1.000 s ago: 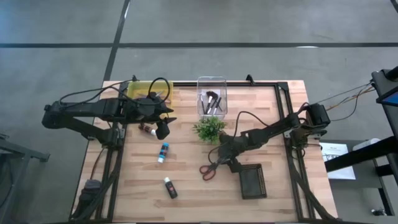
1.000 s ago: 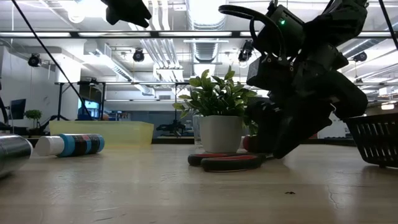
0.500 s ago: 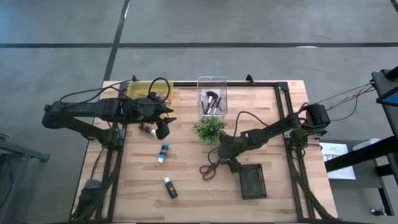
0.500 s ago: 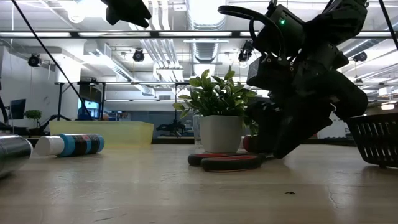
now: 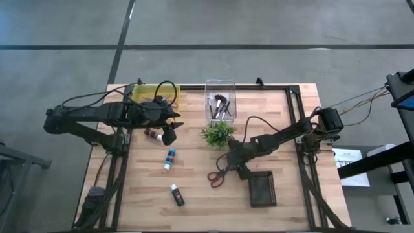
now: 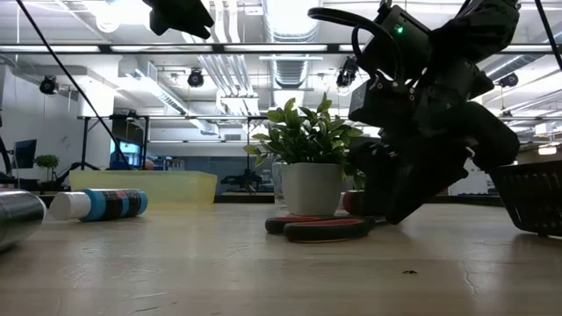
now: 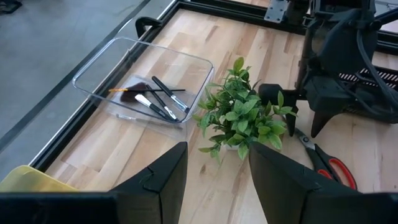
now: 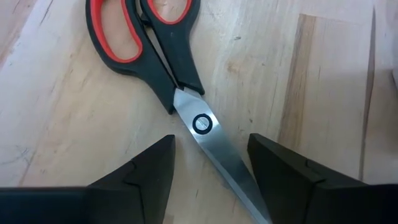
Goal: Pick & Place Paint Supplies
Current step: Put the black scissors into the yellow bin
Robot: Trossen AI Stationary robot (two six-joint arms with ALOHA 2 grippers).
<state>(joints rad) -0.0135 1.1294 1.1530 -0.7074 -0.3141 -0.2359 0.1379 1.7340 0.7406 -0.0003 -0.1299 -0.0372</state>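
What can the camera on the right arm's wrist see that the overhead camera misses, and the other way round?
Only the right wrist view shows the scissors' pivot screw and the bare blade running between the right gripper's open fingers.

Only the high view shows the left gripper, the blue tube, the black tube, the plant, the clear brush tray and the dark basket.

Both show the red-handled scissors lying on the wooden table.

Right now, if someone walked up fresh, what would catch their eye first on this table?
Probably the right gripper, down at the table mid-right with its open fingers straddling the blades of the red-handled scissors. Next, the potted plant at the table's centre, just in front of the clear tray holding brushes. The left gripper hangs open above the left side.
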